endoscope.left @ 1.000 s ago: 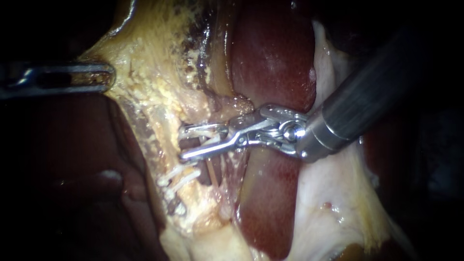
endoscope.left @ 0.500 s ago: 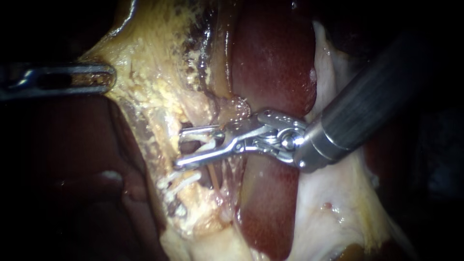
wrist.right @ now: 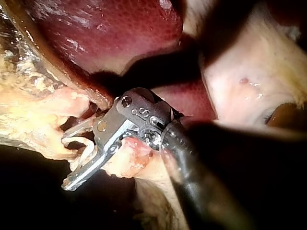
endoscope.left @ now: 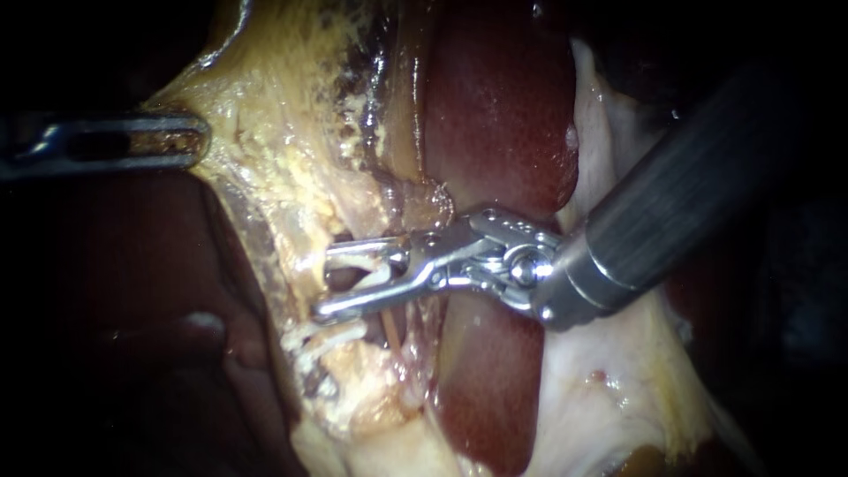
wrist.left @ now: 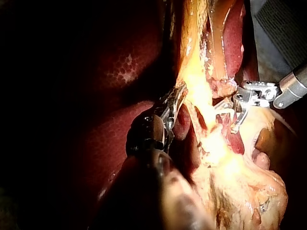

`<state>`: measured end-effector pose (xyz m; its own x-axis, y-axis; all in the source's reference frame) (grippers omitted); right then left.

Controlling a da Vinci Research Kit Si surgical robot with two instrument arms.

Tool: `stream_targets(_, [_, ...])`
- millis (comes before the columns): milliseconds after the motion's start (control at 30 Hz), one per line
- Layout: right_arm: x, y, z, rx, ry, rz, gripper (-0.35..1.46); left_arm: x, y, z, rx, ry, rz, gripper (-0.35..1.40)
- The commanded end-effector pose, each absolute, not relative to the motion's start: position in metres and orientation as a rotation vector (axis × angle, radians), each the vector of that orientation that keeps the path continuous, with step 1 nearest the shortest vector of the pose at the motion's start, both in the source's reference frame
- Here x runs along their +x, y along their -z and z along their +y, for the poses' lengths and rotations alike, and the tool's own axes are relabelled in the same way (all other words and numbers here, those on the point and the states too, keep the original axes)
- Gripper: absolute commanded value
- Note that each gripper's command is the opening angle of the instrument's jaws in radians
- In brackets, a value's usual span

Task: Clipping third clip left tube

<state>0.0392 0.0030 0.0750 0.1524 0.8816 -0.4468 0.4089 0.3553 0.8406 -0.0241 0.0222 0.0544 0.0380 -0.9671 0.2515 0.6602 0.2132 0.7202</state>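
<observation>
Dark red liver [endoscope.left: 495,115] fills the background, with yellowish tissue [endoscope.left: 283,150] stretched over it. The left tube [endoscope.left: 346,276] runs down through this tissue and lies just left of the spread jaws of the right instrument [endoscope.left: 325,281]. Its end effector is not yet pressed together. Two clips [endoscope.left: 327,337] sit across the tube just below the lower jaw. I judge that the step in hand is placing the clip, so the next move calls for advancing the open jaws around the tube before closing. The left instrument [endoscope.left: 200,141] pinches the yellowish tissue at its edge. Compared with one second ago, the right jaws reach further toward the tube, nearer the two clips.
</observation>
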Motion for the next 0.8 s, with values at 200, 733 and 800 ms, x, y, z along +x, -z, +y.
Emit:
stream_targets(200, [0.0414,-0.0752,0.0020,1.271,-0.518,1.460,0.55,-0.0243,-0.0544,0.0223,0.472,1.322,-0.814,-0.35])
stream_targets(733, [0.0428,-0.0752,0.0007,1.329,-0.507,1.443,0.56,-0.0245,-0.0544,0.0222,0.470,1.323,-0.813,-0.35])
stream_targets(800, [0.0420,-0.0744,-0.0001,1.367,-0.480,1.431,0.54,-0.0244,-0.0544,0.0222,0.470,1.323,-0.813,-0.35])
